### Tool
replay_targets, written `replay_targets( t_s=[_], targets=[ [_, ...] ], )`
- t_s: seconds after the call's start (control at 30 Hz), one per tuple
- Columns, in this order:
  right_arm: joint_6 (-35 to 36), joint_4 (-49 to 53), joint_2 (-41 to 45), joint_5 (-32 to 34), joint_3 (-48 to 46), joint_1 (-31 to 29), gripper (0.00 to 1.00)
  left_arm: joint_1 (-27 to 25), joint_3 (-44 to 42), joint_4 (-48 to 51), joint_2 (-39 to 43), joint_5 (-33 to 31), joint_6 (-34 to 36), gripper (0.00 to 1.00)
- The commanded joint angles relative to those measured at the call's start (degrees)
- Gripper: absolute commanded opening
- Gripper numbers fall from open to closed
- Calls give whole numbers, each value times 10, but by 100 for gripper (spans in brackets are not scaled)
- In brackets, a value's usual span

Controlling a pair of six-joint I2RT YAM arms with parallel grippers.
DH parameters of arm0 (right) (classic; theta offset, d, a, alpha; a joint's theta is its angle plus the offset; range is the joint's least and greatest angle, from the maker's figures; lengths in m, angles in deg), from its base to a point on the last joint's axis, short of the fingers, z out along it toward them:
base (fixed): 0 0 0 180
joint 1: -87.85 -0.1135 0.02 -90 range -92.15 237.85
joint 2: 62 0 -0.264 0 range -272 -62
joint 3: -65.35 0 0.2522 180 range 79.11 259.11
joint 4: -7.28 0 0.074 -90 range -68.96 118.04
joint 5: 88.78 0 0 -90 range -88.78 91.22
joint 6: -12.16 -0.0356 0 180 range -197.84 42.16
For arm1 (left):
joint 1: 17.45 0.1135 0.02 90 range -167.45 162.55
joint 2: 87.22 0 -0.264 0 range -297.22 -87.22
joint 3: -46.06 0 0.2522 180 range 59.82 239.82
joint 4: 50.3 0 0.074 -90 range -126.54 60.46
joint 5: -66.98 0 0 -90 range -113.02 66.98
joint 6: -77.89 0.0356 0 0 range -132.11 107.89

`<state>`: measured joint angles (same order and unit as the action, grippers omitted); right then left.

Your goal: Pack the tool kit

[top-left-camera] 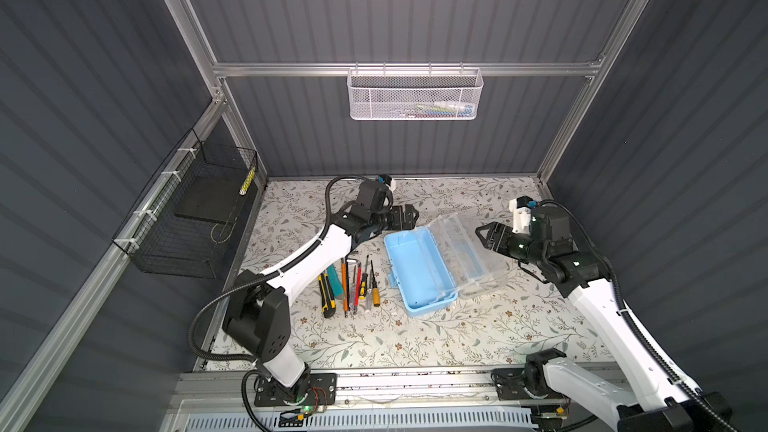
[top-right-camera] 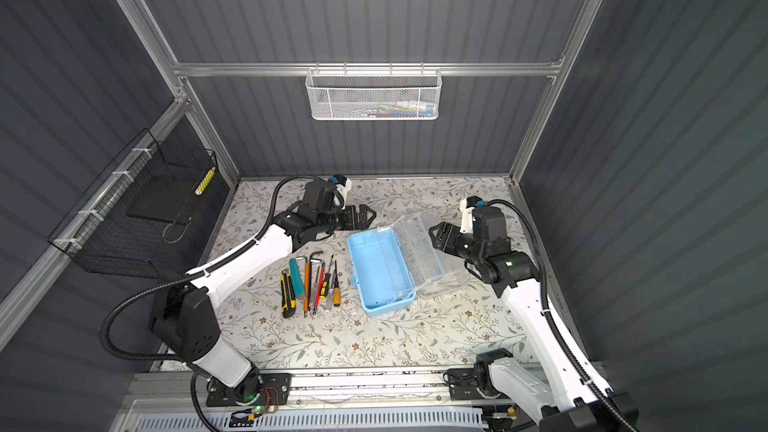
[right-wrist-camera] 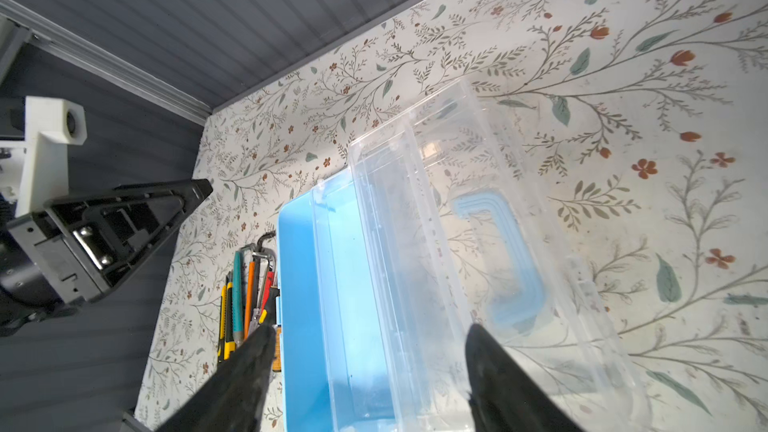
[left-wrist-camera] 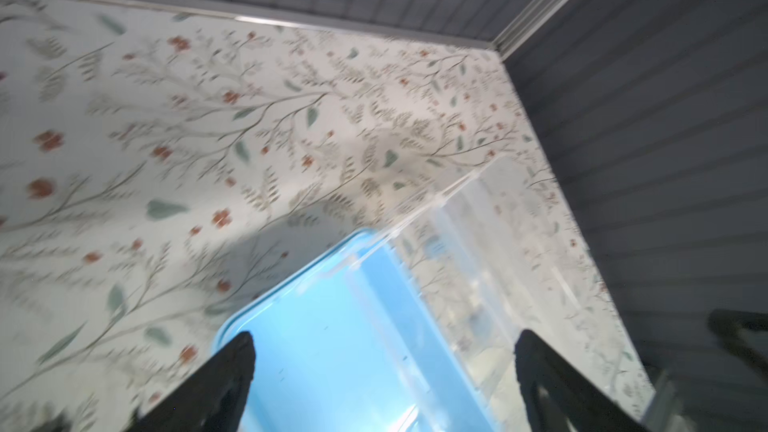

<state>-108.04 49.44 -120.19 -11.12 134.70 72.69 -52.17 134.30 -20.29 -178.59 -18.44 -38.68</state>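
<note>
The box [top-left-camera: 415, 272] lies open on the table [top-left-camera: 415, 338], and it is empty. Its clear lid [top-left-camera: 473, 251] is flipped down flat beside it, and the blue handle [right-wrist-camera: 498, 259] shows through. So the opening looks done to me, but the packing has not begun.

All the tools lie in a neat row just beside the box, on the side away from the lid. There is the knife [top-left-camera: 326, 295], the teal tool [top-left-camera: 334, 280], the screwdrivers [top-left-camera: 361, 284] and the hex keys [top-left-camera: 352, 261]. None is in the box yet.

The left gripper [top-left-camera: 411, 218] hangs well above the table by the far corner of the box, on the tools' side, and points over the box. Its fingers are spread wide and hold nothing. The right gripper [top-left-camera: 480, 238] hangs by the lid's outer edge and points at the box. Its fingers are apart too, and empty.
</note>
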Motion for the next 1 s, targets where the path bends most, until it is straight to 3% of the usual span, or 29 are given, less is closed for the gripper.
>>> replay_targets(
  t_s=[0.0,0.13,0.23,0.47,0.8,0.97],
  targets=[
    [16,12,-24,61,21,-48,72,0,-63,70,63,-96,-17,98],
    [24,17,-48,84,32,-84,72,-9,-114,133,114,-172,-36,100],
    [24,14,-56,83,40,-95,72,-10,-160,140,162,-192,-31,100],
    [19,-3,-103,69,45,-118,72,-11,-199,219,252,-277,-109,100],
    [9,-9,-121,60,33,-128,72,-9,-299,258,246,-331,-211,98],
    [6,-9,-121,58,25,-127,71,-4,-337,221,255,-331,-230,87]
  ],
)
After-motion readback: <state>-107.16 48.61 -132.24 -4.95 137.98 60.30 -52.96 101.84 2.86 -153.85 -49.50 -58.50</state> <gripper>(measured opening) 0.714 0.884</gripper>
